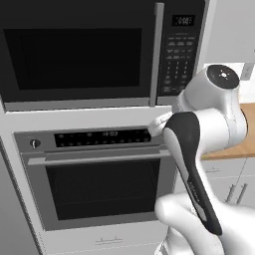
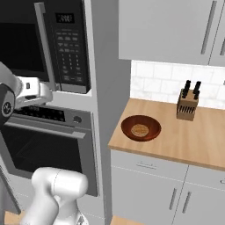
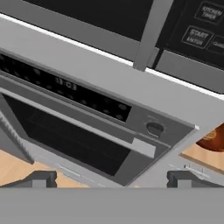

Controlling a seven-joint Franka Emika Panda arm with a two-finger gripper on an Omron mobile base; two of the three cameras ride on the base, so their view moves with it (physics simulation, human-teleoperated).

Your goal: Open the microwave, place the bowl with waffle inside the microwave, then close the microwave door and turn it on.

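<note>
- We see the microwave (image 1: 99, 50) up high in the wall, and the microwave door (image 1: 74, 55) is shut.
- Its long grey handle (image 1: 157, 55) stands up straight, with the keypad panel (image 1: 180, 50) at its 3 o'clock.
- The silver oven (image 1: 99, 174) sits right under the microwave, at 6 o'clock.
- Our gripper (image 3: 112, 179) is wide open and holds nothing. Its two dark fingertips (image 3: 39, 178) sit far apart, facing the oven front just below the handle's bottom end.
- The bowl with waffle (image 2: 140, 128) rests on the wooden counter (image 2: 193, 140), well away from the microwave at about 4 o'clock.
- A knife block (image 2: 187, 105) stands near the bowl, at its 2 o'clock.
</note>
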